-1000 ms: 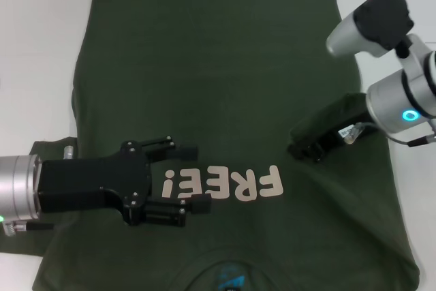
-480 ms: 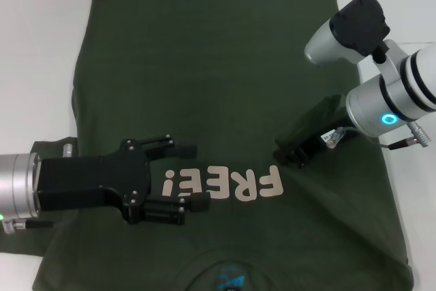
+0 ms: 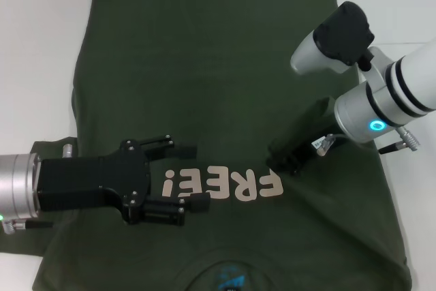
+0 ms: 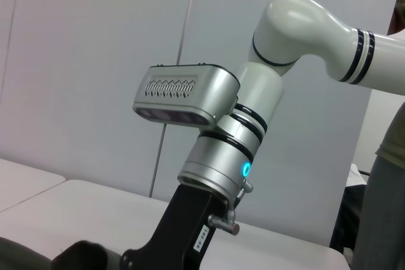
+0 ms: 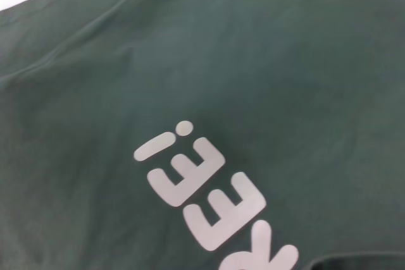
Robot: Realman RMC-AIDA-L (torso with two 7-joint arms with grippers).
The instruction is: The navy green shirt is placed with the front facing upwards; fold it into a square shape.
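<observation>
We see the shirt (image 3: 218, 80) spread flat over most of the white desk (image 3: 41, 32), front up, hem toward the far edge, collar at the near edge. Dark olive green, short sleeves, cream "FREE!" across the chest, a bit of blue label inside the collar. The right side looks already turned in — a fold of cloth is bunched under the right gripper (image 3: 286, 158), which sits just right of the lettering, toward the desk's right edge. Its jaws look clenched on that fold, though dark cloth hides the tips, so we judge this rather than see it clean. The left gripper (image 3: 184, 176) hovers over the chest at the lettering's left end, jaws released, nothing between them.

Handling, our read: soft, light, limp cotton — no stiffness, so it will sag and drag wherever it isn't held, and it wrinkles easily. Not fragile, not slippery. Best holds are at edges: sleeve seam, side hem, shoulder, pinching through both layers so the back comes along. Lift low and lay across, or the fold line wanders.
</observation>
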